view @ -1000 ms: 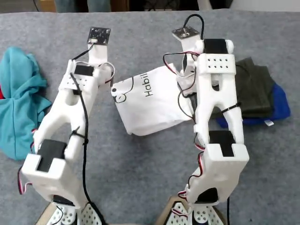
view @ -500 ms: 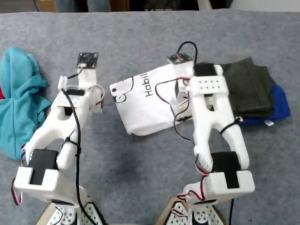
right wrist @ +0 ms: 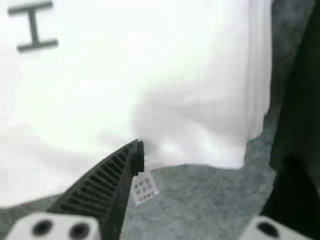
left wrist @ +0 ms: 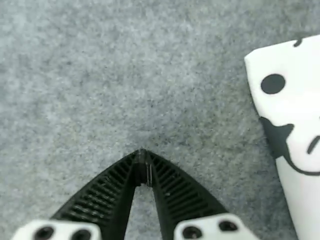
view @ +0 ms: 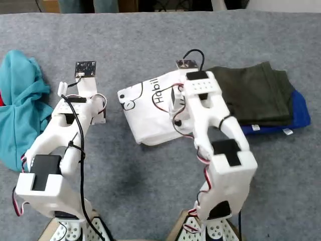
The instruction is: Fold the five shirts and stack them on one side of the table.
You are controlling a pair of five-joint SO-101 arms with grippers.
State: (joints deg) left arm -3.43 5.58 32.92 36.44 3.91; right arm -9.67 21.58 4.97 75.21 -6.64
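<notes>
A folded white shirt [view: 155, 113] with black print lies mid-table. My right arm [view: 200, 100] hangs over its right part. In the right wrist view my right gripper [right wrist: 210, 165] is open just above the white shirt [right wrist: 150, 75], at its edge, with a small label [right wrist: 144, 189] by one finger. My left arm [view: 75, 113] stands left of the shirt. My left gripper [left wrist: 143, 157] is shut on nothing above bare grey cloth, the white shirt's [left wrist: 290, 125] printed corner beside it. A folded dark green shirt [view: 256, 95] rests on a folded blue shirt [view: 300, 113] at the right.
A crumpled teal shirt [view: 22, 105] lies at the table's left edge with a bit of red fabric [view: 1, 100] beside it. The grey table cover [view: 150, 40] is bare along the far side and in front of the white shirt.
My right arm has swung left off the dark stack, uncovering the green shirt. My left arm has shifted left, away from the white shirt. The white shirt lies as before.
</notes>
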